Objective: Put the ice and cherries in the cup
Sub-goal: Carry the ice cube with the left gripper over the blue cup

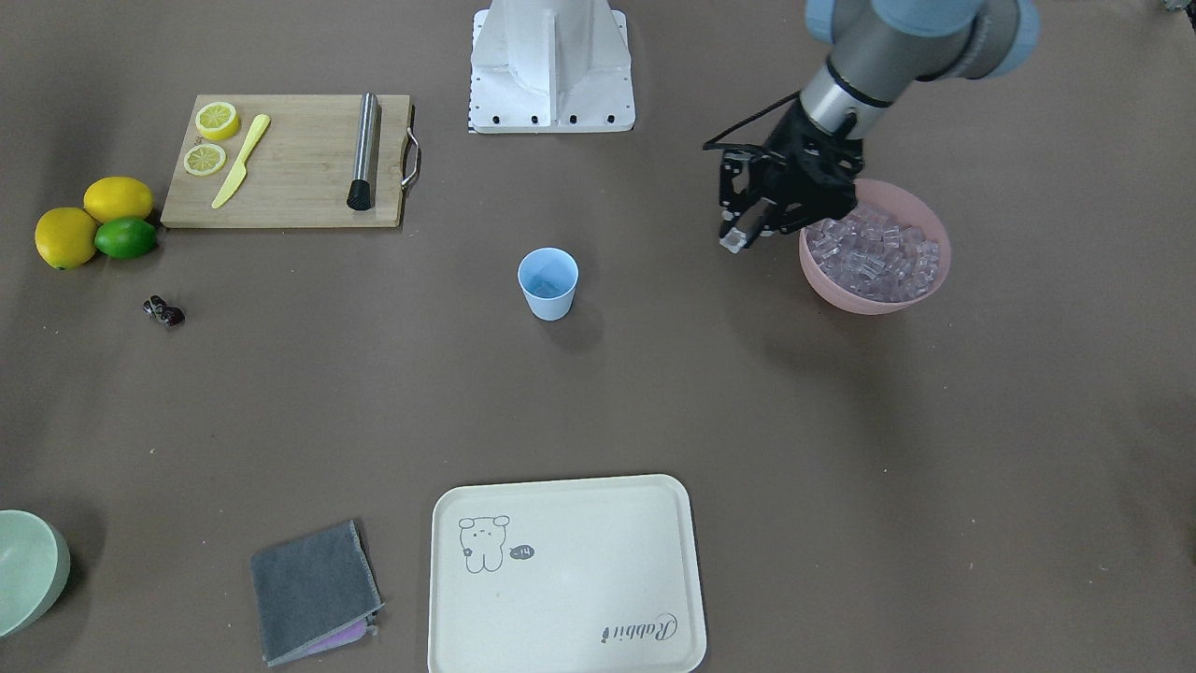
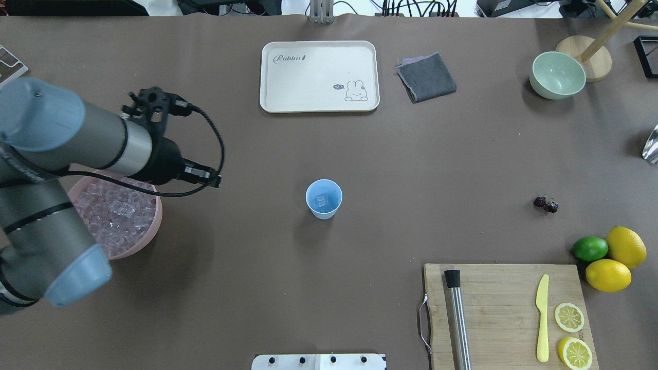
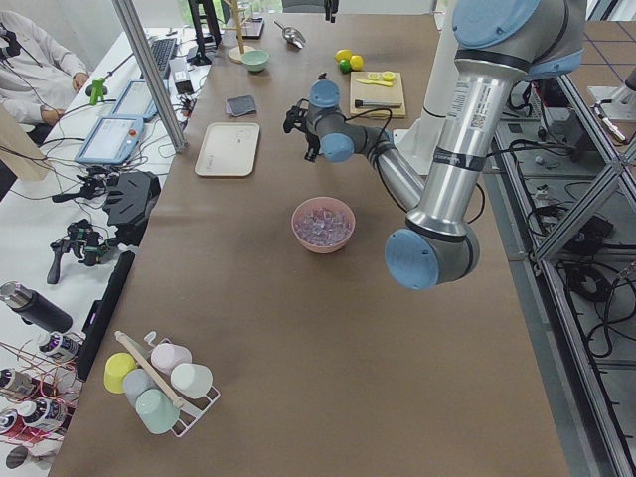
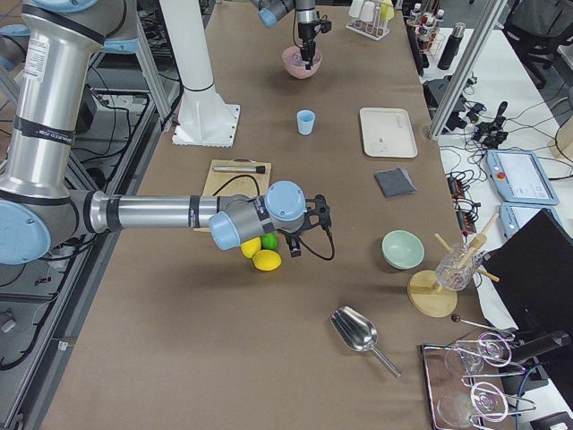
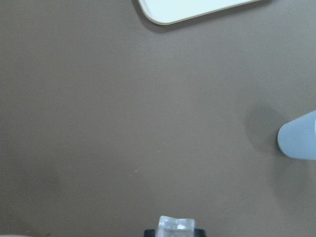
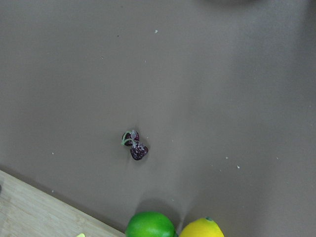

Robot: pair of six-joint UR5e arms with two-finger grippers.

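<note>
The light blue cup (image 1: 548,280) stands mid-table and holds one clear ice cube (image 2: 322,200); its edge also shows in the left wrist view (image 5: 301,140). The pink bowl (image 1: 869,301) is full of ice (image 1: 874,257). My left gripper (image 1: 738,237) hangs just beside the bowl's rim on the cup side. It is shut on one ice cube (image 5: 176,225). The cherries (image 1: 163,311) lie on the table near the lemons and show in the right wrist view (image 6: 134,144). My right gripper (image 4: 300,242) hovers above them; I cannot tell whether it is open or shut.
A wooden cutting board (image 1: 290,168) carries lemon slices, a yellow knife and a metal muddler. Two lemons and a lime (image 1: 93,224) sit beside it. A cream tray (image 1: 565,575), a grey cloth (image 1: 313,589) and a pale green bowl (image 1: 28,570) line the far edge.
</note>
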